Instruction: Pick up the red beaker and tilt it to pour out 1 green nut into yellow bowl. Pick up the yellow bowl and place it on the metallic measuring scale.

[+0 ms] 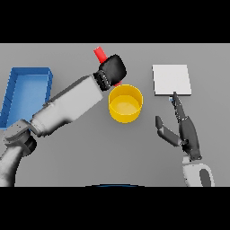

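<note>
Overhead: left robot hand holds red beaker tilted above yellow bowl

No readable writing shows anywhere. The left robot hand (pixel 112 69), reaching diagonally from the lower left, has its dark fingers curled round the red beaker (pixel 100 54), which leans up and to the left. Just below the hand sits the yellow bowl (pixel 126 103) on the grey table (pixel 134 148). The right robot hand (pixel 182 128) rests lower right, fingers straight, pointing at the square metallic scale (pixel 171 79). A blue tray (pixel 24 92) lies far left.
</note>
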